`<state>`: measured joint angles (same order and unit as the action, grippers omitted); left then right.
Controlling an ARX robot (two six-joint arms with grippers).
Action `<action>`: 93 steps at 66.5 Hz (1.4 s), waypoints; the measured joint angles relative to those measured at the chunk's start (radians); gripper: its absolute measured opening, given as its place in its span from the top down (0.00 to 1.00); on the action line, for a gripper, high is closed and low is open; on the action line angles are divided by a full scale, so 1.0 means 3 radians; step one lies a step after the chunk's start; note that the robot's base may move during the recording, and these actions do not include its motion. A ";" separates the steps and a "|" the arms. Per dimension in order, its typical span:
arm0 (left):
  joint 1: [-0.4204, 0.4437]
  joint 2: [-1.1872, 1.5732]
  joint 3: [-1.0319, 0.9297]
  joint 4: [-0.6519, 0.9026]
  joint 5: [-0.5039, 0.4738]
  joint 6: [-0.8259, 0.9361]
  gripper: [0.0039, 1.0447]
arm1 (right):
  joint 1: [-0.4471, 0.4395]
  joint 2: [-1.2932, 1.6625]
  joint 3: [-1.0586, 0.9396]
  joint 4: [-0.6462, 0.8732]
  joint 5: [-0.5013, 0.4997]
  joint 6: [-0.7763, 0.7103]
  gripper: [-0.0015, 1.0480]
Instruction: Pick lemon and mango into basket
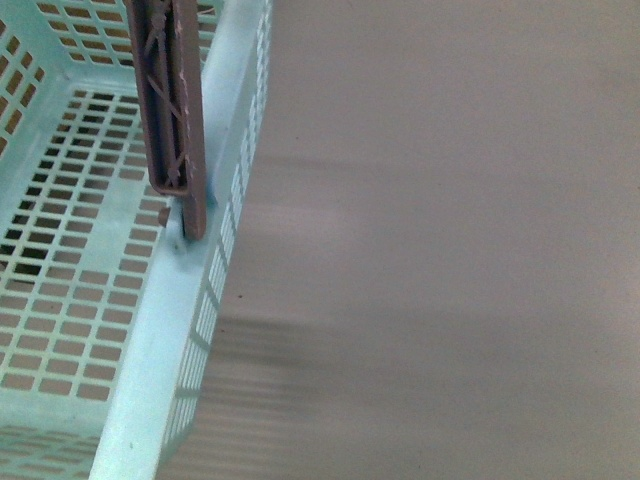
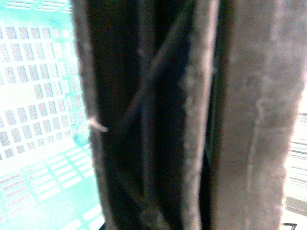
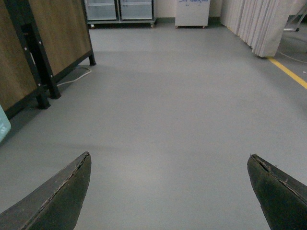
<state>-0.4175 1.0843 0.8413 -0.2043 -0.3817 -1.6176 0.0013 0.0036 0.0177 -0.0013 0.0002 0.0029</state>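
Turquoise plastic makes up the one basket [image 1: 160, 330], which fills the left side of the front view. Its floor and walls are grids of small rectangular slots and its rim is a smooth pale band. One brown handle [image 1: 170, 100] stands up from that rim, a flat moulded bar with crossed ribs inside its frame. The plain grey-brown surface [image 1: 450, 250] beside the basket is blurred.

The left wrist view sits very close to the same handle [image 2: 144, 120]: dark diagonal ribs, fuzzy brown edges, and slotted basket wall [image 2: 38, 96] bright behind it. None of the left gripper's fingers can be made out there, so whether it is spread or closed cannot be told.

The right gripper [image 3: 169, 155] is spread wide and holds nothing. Its two dark, tapered fingers [image 3: 57, 201] are well apart over smooth grey floor [image 3: 182, 96]. Farther off stand two wood-grain panels [image 3: 60, 33] on black frames, a pleated pale curtain [image 3: 254, 24], one yellow floor line [image 3: 290, 72], a white cabinet [image 3: 192, 12] and two glass-fronted units [image 3: 120, 9].
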 joint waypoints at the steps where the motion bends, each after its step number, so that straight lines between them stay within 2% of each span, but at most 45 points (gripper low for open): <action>1: 0.0000 -0.0010 0.0000 0.0000 -0.0017 0.0005 0.87 | 0.0000 0.0000 0.0000 0.0000 0.0000 0.0000 0.08; 93: 0.0000 -0.0028 0.0000 -0.0001 -0.0039 0.0029 0.87 | 0.0000 0.0000 0.0000 0.0000 0.0001 0.0000 0.08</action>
<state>-0.4175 1.0760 0.8413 -0.2047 -0.3935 -1.6089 0.0013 0.0036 0.0177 -0.0013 0.0006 0.0029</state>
